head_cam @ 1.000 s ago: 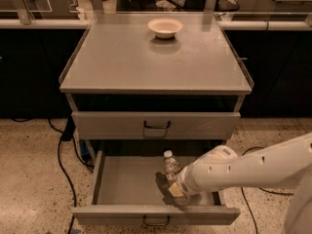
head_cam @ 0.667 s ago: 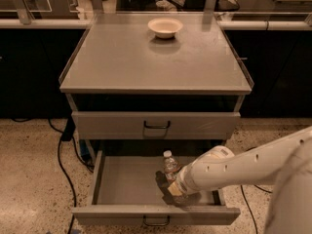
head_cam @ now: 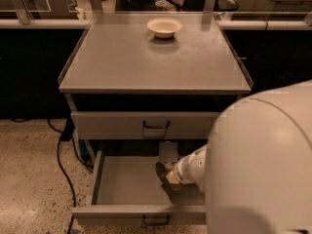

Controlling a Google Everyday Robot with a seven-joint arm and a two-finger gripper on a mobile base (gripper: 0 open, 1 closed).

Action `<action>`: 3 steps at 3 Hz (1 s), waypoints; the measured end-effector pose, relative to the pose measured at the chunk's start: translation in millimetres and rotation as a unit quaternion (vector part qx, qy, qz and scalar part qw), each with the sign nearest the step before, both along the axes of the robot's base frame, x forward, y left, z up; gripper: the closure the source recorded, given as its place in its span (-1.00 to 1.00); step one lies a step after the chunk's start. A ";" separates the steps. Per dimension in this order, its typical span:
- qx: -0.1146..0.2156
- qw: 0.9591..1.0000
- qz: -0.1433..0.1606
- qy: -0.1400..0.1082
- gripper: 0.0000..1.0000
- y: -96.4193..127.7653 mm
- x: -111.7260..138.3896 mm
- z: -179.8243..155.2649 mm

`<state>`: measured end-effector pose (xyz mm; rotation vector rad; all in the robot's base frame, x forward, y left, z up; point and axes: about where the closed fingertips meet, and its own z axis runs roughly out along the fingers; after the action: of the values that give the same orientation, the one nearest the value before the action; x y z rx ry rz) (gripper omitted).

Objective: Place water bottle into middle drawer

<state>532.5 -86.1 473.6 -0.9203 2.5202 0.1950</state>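
Black cable [head_cam: 59, 152] runs down the lower left of the frame over speckled floor [head_cam: 29, 179], close by the cabinet's left side. Grey metal cabinet [head_cam: 146, 67] fills the ctr, its flat top seen from above. White bowl [head_cam: 165, 27] sits upright on that top near the back edge, approx mid-width, well apart from everything below. Under the top is the upper drawer [head_cam: 107, 126], shut. Below it the middle drawer [head_cam: 126, 179] stands open toward the camera, w/ a dark handle [head_cam: 156, 222] on its front at the btm edge of the frame. The left part of the drawer floor is bare grey metal. Right of ctr inside the drawer, a pale upright shape is the water bottle [head_cam: 168, 153], standing toward the back; its cap and label are too blurred to make out. The gripper [head_cam: 167, 173] is down inside the drawer, just in front of the bottle's lower part, touching it. It's closed, gripping the bottle. White arm [head_cam: 263, 165] covers the lower right, its big rounded shell hiding the drawer's right side and the cabinet's right front corner.
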 end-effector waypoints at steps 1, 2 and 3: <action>0.012 1.000 -0.016 -0.024 1.00 5.0 18.7 -9.9; 0.033 0.998 -0.030 -0.048 1.00 18.3 32.4 -6.8; 0.033 0.998 -0.031 -0.045 1.00 18.6 31.7 -9.2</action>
<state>564.2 -67.5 464.4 -0.8066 2.4398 0.2117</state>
